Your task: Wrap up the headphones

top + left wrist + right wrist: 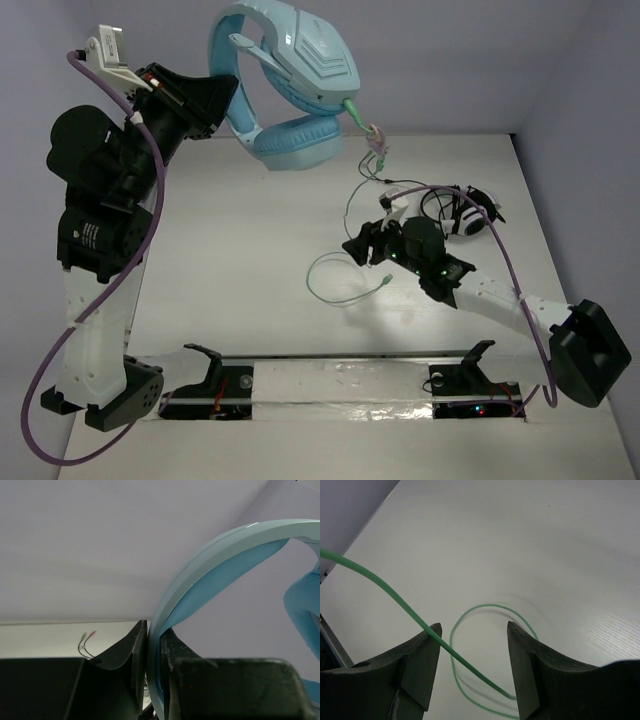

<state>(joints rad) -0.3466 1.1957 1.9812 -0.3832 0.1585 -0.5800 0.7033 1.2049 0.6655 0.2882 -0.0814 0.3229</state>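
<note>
The light-blue headphones [300,60] hang in the air at the back left, with my left gripper [225,95] shut on their headband [210,565]. In the left wrist view the band is pinched between the two black fingers of that gripper [154,630]. A thin green cable [335,275] drops from the upper earcup and lies in a loop on the table. My right gripper [362,245] hovers open over that loop. In the right wrist view a raised strand of the cable [385,587] crosses the left fingertip and slants down between the open fingers of the gripper [474,630].
Small black-and-white headphones [468,215] with a dark cable [400,188] lie on the table just behind the right arm. Two small plugs [87,639] on dark leads show on the table. A grey wall bounds the right side.
</note>
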